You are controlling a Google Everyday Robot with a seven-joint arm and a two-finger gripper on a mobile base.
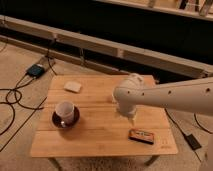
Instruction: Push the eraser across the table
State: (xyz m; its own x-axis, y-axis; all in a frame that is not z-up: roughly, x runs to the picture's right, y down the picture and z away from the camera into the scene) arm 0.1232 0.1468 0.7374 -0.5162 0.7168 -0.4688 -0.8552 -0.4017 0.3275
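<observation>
The eraser (141, 135), a small flat dark block with an orange-brown top, lies near the front right corner of the table (95, 135), a low light wooden plank top. My white arm reaches in from the right. The gripper (126, 115) hangs below the arm's bulky wrist, well above the tabletop, a little behind and to the left of the eraser and apart from it.
A white cup on a dark saucer (65, 113) stands at the table's left. A pale square pad (73, 87) lies at the back left. Black cables and a small device (36, 70) lie on the floor to the left. A dark wall with a ledge runs behind.
</observation>
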